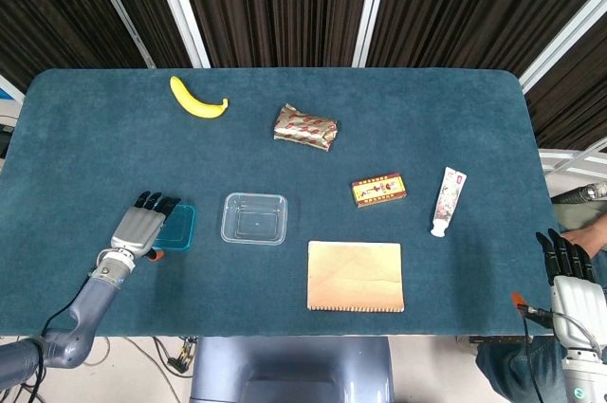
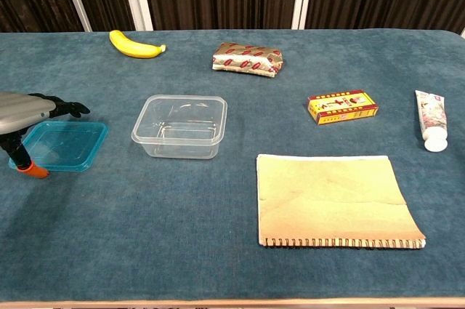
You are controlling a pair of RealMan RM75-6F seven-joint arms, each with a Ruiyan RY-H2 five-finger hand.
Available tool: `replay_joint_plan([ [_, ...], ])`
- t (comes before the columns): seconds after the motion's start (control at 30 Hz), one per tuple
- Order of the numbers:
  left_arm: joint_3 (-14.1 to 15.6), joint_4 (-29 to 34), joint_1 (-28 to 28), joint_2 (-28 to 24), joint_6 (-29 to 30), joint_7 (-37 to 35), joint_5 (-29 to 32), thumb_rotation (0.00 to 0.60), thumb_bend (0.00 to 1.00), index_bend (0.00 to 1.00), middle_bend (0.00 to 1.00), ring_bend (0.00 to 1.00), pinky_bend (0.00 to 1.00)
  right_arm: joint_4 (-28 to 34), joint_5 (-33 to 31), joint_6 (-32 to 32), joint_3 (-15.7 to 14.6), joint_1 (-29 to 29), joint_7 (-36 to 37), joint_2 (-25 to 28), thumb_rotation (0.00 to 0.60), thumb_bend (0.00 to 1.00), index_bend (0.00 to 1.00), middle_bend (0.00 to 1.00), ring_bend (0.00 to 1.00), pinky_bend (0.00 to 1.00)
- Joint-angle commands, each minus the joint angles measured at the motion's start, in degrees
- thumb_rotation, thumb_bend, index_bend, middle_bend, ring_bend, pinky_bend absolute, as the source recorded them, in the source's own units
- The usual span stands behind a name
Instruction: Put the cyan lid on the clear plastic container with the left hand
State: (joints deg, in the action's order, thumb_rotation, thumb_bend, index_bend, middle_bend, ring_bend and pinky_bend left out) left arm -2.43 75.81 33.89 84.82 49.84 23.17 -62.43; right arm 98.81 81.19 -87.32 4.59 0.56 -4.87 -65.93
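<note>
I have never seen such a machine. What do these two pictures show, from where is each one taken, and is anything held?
This is a robot with two arms, each ending in a hand like a human one. One picture is from a camera on its head, looking down at the table; the other is from its chest, looking across the same table.

On the blue cloth lie a banana, a foil packet, a small red and yellow box, a tube, a tan notebook, a clear container and a cyan lid.

The left hand is over the lid's left edge with fingers spread; it holds nothing. The right hand is beside the table's right edge, also empty. The lid is not yet on the container.
</note>
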Motion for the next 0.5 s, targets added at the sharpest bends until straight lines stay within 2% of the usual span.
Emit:
replay_joint_plan([
  [0.03,0.1,-0.2,0.1,0.2,0.0,0.1,0.1,0.600,0.11,0.04,0.10,0.00,0.00,0.0,0.0,0.0,0.0,0.0,0.0,0.0,0.600,0.27,0.03,0.00,0.00,0.00],
  [0.5,0.2,-1.3,0.9,0.6,-2.0,0.3,1.5,0.600,0.11,0.04,0.13,0.00,0.00,0.2,-0.2,0.0,0.1,0.0,0.1,0.1,0.600,0.27,0.03,0.00,0.00,0.00],
])
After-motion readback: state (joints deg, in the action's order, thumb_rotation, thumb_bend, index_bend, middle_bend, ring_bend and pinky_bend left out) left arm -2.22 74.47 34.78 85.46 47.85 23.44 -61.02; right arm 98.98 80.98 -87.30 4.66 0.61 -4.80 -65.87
